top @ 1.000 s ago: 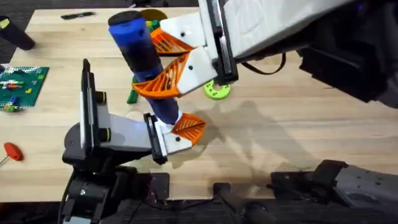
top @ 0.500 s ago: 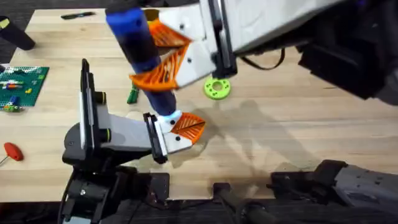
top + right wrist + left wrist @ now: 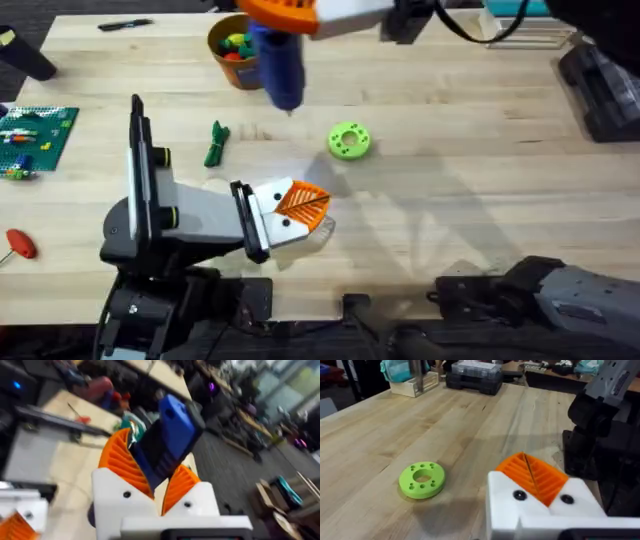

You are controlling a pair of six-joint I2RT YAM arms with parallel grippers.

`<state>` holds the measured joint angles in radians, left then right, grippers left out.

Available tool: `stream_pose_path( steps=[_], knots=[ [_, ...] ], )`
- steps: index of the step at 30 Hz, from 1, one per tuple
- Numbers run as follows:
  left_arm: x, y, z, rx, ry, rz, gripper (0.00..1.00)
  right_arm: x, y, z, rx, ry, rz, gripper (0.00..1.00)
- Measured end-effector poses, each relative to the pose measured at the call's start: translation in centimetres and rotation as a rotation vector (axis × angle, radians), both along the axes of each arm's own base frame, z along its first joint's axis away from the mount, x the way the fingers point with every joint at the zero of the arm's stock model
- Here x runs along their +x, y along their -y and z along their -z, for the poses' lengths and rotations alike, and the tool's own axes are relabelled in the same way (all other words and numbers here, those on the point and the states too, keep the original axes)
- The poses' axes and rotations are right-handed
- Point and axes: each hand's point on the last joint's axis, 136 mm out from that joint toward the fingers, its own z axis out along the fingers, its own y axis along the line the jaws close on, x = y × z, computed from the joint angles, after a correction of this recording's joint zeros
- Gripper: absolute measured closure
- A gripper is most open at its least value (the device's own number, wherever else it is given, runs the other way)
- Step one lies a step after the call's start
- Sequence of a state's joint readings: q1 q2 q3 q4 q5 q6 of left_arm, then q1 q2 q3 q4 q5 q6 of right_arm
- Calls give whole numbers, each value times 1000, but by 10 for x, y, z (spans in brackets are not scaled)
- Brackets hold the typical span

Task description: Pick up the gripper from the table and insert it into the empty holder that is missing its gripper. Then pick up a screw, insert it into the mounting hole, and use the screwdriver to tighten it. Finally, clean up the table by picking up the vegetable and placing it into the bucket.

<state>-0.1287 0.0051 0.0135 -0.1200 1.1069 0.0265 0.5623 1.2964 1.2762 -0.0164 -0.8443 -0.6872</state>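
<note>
Gripper (image 3: 301, 201) seated in holder (image 3: 275, 222). Right end effector (image 3: 156, 477) clamps screwdriver (image 3: 277, 62). Vegetable (image 3: 215, 144) lies on desk (image 3: 480, 150), not bucketed. Left end effector state: closed.

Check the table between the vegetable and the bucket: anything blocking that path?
Nothing on the wood between the vegetable and the bucket. Above that stretch, though, the right gripper holds the screwdriver beside the bucket, tip down.
</note>
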Motion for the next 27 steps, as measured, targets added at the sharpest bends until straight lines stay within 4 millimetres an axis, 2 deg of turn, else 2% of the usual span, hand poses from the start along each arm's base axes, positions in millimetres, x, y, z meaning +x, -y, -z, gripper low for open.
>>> stream_pose_path(
  steps=[5, 9, 12, 16, 20, 27],
  knots=[
    [0, 0, 0, 0, 0, 0, 984, 40, 22, 38, -145, 25, 167, 998],
    [0, 0, 0, 0, 0, 0, 984, 86, 44, 93, -359, 94, 315, 998],
    [0, 0, 0, 0, 0, 0, 985, 120, 67, 138, -550, 142, 412, 998],
    [0, 0, 0, 0, 0, 0, 984, 159, 102, 185, -778, 197, 525, 998],
    [0, 0, 0, 0, 0, 0, 984, 183, 135, 224, -983, 227, 592, 998],
    [0, 0, 0, 0, 0, 0, 984, 206, 176, 293, -1285, 246, 589, 998]
  ],
)
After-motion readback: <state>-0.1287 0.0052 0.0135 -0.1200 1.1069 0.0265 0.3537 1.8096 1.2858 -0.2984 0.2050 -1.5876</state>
